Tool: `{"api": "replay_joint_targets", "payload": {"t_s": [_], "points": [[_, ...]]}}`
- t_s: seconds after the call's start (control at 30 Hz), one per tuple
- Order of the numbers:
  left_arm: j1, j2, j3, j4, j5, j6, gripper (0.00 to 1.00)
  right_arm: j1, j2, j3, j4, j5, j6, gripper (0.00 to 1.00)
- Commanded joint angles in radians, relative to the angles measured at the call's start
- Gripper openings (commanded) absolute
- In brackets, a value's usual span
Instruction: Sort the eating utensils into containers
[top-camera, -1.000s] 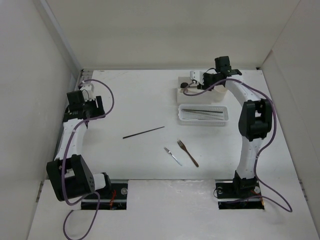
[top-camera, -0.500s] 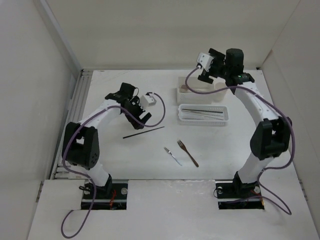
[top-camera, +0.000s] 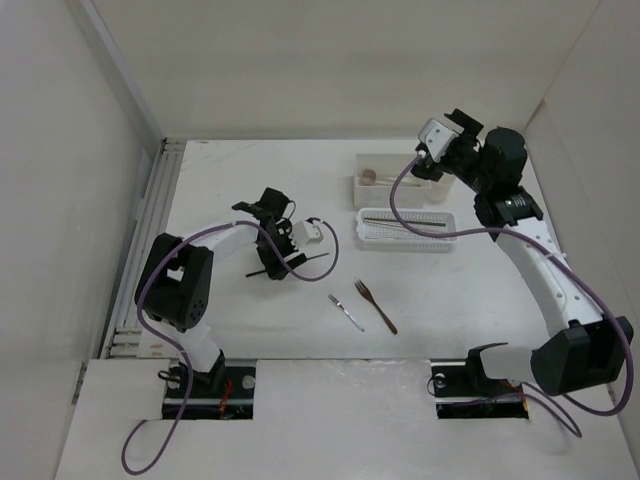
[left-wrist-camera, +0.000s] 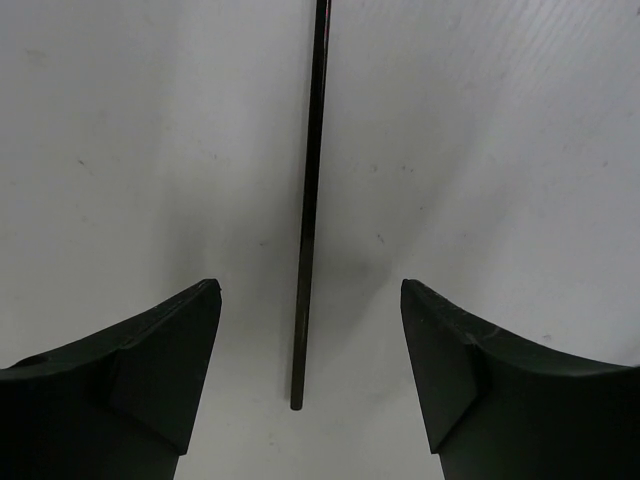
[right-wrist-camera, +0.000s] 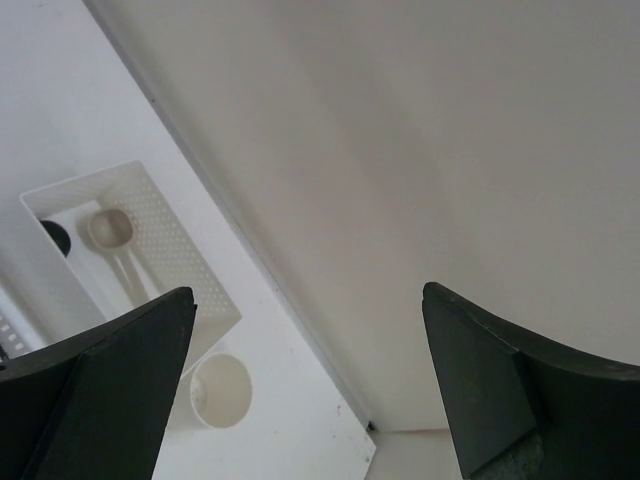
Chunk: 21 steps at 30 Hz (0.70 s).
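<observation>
Left hand spread, straddling chopstick near its end; lower flush to surface, then close squarely.

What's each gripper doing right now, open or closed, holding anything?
Left gripper: open, fingers either side of the loose chopstick, not gripping it.
Right gripper: open, holding nothing.

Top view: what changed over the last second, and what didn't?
The left arm swung out from the left side to the loose chopstick. The left gripper now sits open astride the stick's end, not gripping. The right arm lifted off the box and drew back rightward, right gripper open and empty. Chopstick, silver fork, brown fork, basket and box stayed put.
</observation>
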Motion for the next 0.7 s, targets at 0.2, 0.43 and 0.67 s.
{"api": "replay_joint_targets", "payload": {"t_s": [0.2,0.43,0.67], "points": [[0.004,0.041,-0.062,0.080,-0.083,0.010,0.55,0.004,-0.074,-0.061,0.094,0.038,0.094,1.00],[0.004,0.076,-0.091,0.111,-0.068,-0.038,0.00,0.014,-0.124,-0.082,0.094,0.081,0.103,1.00],[0.078,0.033,-0.008,0.073,-0.034,-0.095,0.00,0.014,-0.155,-0.100,0.104,0.091,0.103,1.00]]}}
